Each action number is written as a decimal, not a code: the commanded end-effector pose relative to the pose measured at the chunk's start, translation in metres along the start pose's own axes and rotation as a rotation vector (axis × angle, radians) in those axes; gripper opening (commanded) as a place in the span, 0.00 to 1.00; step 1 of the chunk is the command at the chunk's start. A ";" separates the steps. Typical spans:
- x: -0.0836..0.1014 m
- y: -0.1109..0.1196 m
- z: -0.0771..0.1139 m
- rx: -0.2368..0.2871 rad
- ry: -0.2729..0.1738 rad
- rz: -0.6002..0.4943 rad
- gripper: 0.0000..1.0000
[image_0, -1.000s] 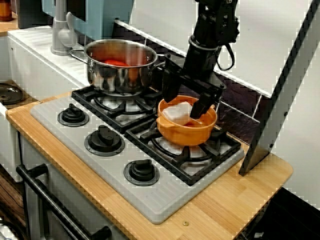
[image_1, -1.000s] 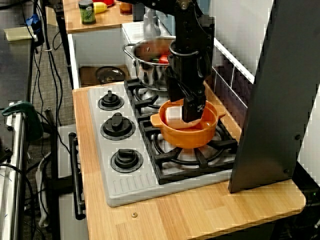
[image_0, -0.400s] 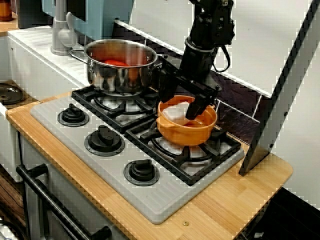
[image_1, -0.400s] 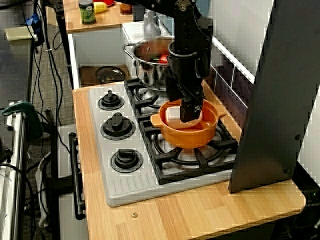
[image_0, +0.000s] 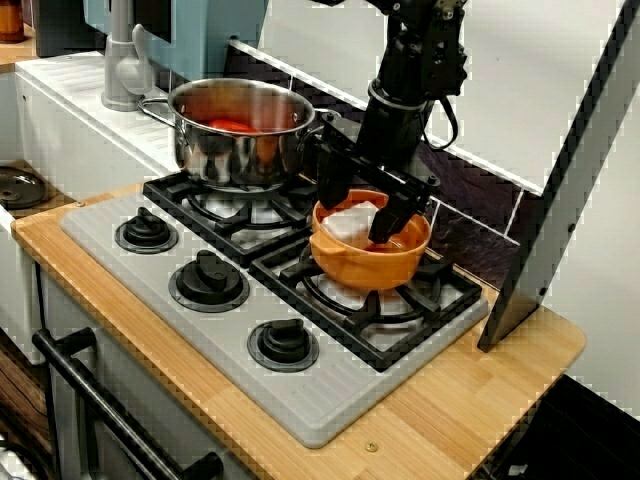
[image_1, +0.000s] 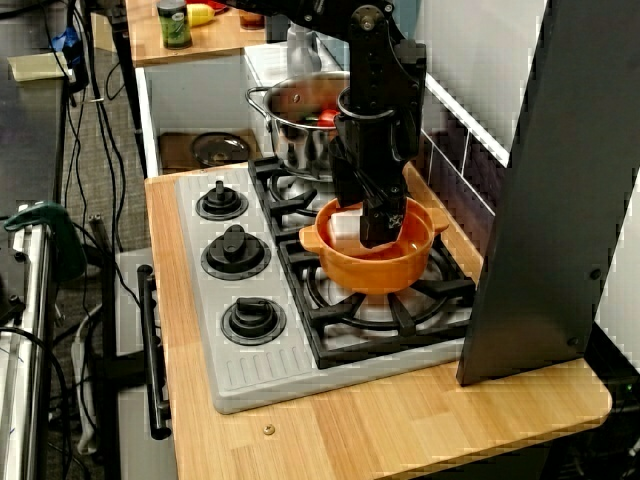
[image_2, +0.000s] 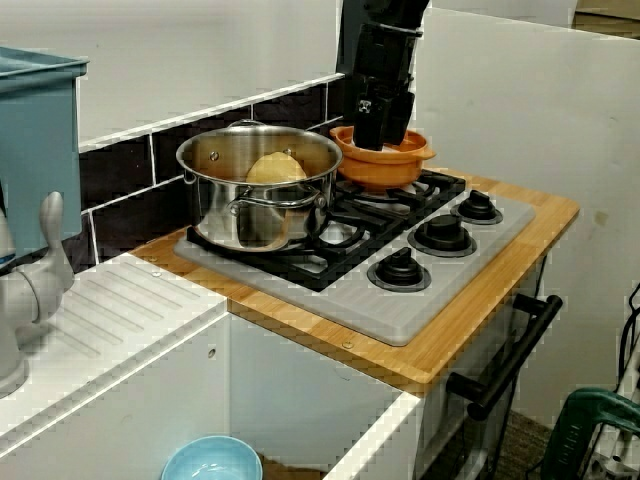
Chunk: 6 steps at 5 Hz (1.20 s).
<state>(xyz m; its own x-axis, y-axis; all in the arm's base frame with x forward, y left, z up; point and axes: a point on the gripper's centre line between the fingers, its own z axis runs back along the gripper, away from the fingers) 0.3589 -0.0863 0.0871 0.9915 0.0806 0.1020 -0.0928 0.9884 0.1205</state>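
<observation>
An orange bowl (image_0: 370, 262) with two small handles sits on the back right burner; it shows too in the view from the stove's front (image_1: 375, 268) and from the sink side (image_2: 385, 170). A white block (image_0: 350, 222) lies inside it. My black gripper (image_0: 358, 208) comes down from above into the bowl. One finger is inside the bowl beside the white block and the other is inside on the block's other side, so the jaws close on the block. The view from the stove's front shows the gripper (image_1: 362, 215) the same way.
A steel pot (image_0: 240, 140) holding red and yellowish food stands on the back left burner, close to the bowl. Three black knobs (image_0: 208, 280) line the stove's front. A grey slanted panel (image_0: 560, 200) rises at the right. Left is a white drainboard (image_2: 110, 320) with a faucet (image_0: 120, 60).
The fingers have drawn closer together around the white block. Gripper and bowl have shifted slightly left and up together.
</observation>
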 end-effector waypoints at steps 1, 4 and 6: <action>0.002 0.011 0.011 -0.011 -0.032 0.019 1.00; 0.001 0.010 0.015 -0.029 -0.026 0.026 0.00; 0.003 0.011 0.031 -0.055 -0.034 0.041 0.00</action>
<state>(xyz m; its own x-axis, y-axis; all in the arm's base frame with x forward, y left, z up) 0.3570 -0.0876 0.0860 0.9926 0.1088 0.0535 -0.1134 0.9891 0.0939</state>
